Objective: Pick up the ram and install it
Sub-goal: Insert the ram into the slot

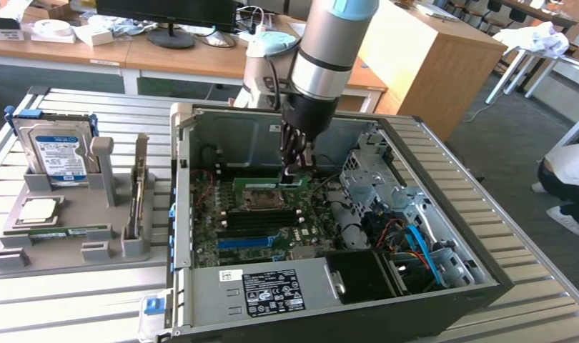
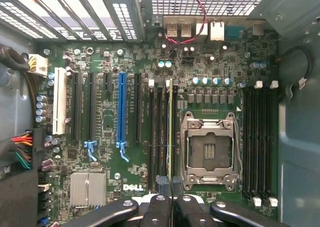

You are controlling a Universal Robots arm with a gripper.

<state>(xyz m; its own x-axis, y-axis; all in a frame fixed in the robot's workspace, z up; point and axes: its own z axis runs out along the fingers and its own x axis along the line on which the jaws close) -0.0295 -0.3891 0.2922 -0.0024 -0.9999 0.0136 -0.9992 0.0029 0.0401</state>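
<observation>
Exterior view: the arm [image 1: 323,50] reaches down into the open computer case [image 1: 442,236], which lies open side up on the slatted table [image 1: 80,314]. The gripper [image 1: 292,170] is low over the motherboard [image 1: 256,229], beside the processor socket [image 1: 261,199].

Wrist view: jaws clamped on the ram [image 2: 170,117], seen edge-on as a thin green strip with a finger on either side. The gripper [image 2: 170,184] holds it lengthwise along the black memory slots [image 2: 159,132], between the blue expansion slot [image 2: 121,109] and the socket [image 2: 209,147]. The stick is still held up clear above the slots; not seated.

At the exterior view's left, a grey holder [image 1: 70,250] beside the case carries an upright hard drive [image 1: 61,153].
</observation>
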